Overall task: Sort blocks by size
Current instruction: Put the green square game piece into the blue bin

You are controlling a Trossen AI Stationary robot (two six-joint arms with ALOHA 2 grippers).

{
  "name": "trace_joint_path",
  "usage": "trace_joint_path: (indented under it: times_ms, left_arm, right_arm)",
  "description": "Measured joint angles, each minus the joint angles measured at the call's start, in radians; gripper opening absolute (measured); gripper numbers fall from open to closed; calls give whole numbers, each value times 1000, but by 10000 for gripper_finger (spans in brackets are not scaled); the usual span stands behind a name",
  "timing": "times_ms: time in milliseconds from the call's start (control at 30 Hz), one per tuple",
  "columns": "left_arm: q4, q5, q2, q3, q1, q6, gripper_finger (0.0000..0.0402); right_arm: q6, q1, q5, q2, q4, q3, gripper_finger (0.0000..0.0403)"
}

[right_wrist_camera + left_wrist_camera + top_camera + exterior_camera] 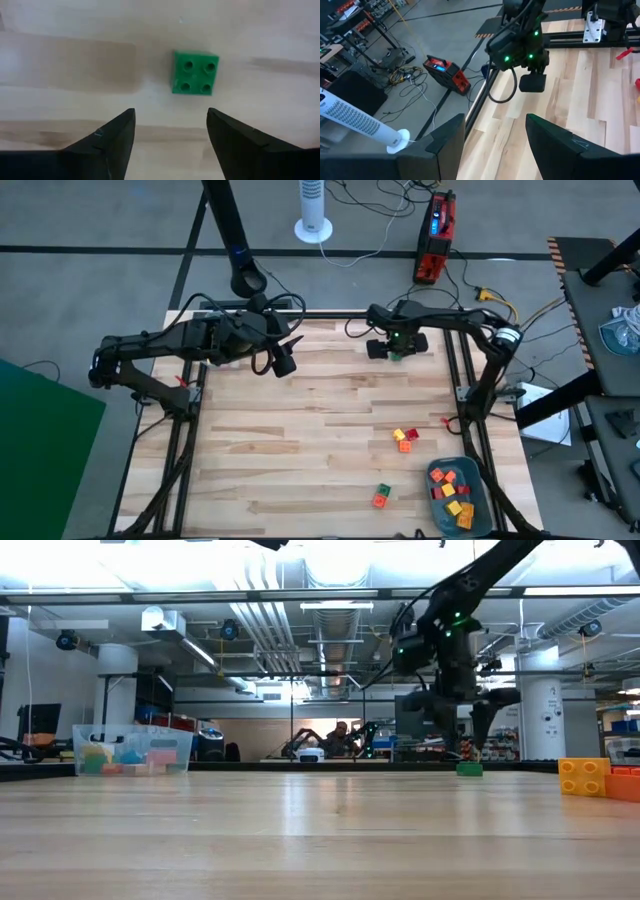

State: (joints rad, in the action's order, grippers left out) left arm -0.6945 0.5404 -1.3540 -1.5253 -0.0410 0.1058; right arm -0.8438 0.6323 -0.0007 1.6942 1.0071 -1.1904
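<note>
A small green block (195, 73) with four studs lies flat on the table near its far edge; it also shows in the low view (468, 769). My right gripper (170, 125) hangs open just above it, fingers pointing down, touching nothing; in the high view it is a little right of the middle. My left gripper (285, 362) is open and empty just left of the middle in the high view, above the table. Yellow, red and orange blocks (405, 438) lie right of the middle. A green and an orange block (382, 496) lie near the front edge.
A grey-blue tray (478, 518) with several red, orange and yellow blocks sits at the near right corner. A clear plastic box (132, 750) holding pale blocks stands at the far left in the low view. Black frame rails (185, 450) run along both table sides.
</note>
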Motion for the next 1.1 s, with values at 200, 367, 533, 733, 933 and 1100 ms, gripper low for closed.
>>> trace_joint_path:
  times_ms: [200,367,533,733,933,1100]
  left_arm:
    - [-3,0,0,1,0,-18,196]
    - [-2,0,0,1,0,-9,196]
    - [-2,0,0,1,0,42,196]
    - [-1,0,0,1,0,39,196]
    - [2,0,0,2,0,17,196]
    - [2,0,0,2,0,16,196]
  right_arm:
    - [31,11,61,27,0,-16,266]
    - [36,48,79,28,-15,-6,284]
    - [52,77,80,28,-44,11,286]
    - [79,80,80,28,-57,43,270]
    - [84,79,79,28,-164,98,258]
    - [83,79,64,33,-210,127,252]
